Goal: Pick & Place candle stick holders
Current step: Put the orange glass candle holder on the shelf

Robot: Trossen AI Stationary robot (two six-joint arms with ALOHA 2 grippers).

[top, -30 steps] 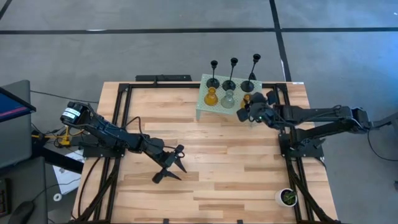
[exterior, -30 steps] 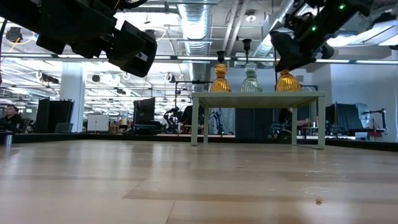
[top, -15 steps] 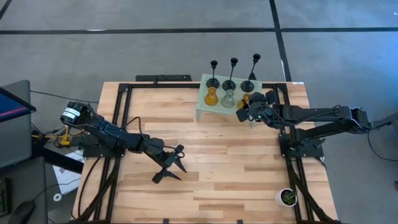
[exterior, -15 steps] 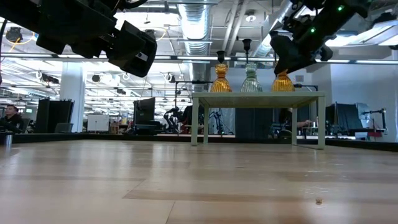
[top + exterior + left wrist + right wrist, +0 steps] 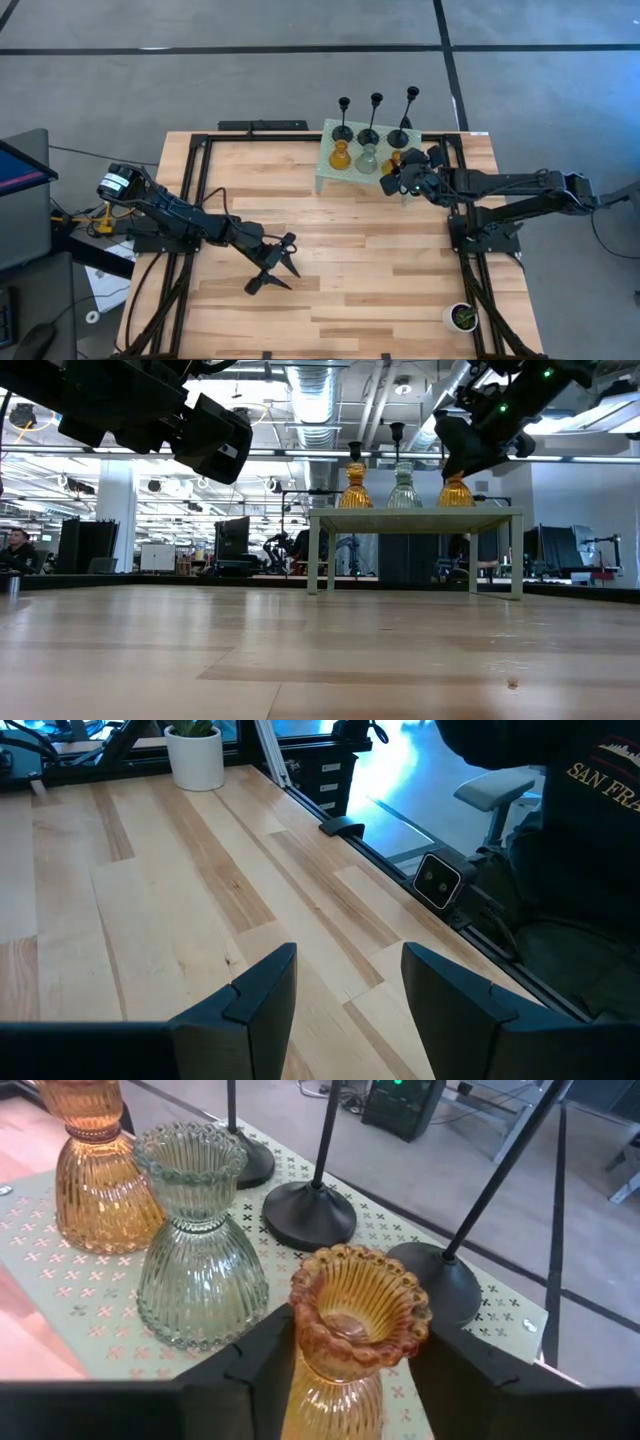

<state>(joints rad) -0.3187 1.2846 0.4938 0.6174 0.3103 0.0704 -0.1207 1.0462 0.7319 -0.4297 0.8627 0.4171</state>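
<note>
From above, the right claw (image 5: pixel 398 170) is open around an amber holder (image 5: pixel 396 158) on the pale stand (image 5: pixel 330 172) at the bench (image 5: pixel 340 270) edge, beside five other holders (three black, one amber, one grey-green (image 5: pixel 368 157)). The left claw (image 5: pixel 277 268) is hanging spread wide, mid-bench. At wrist level, its fingers (image 5: pixel 255 1365) are flanking the amber glass.

The wooden table (image 5: pixel 340 260) carries a pale perforated stand (image 5: pixel 330 172) and, seemingly, a potted plant (image 5: pixel 462 317).
</note>
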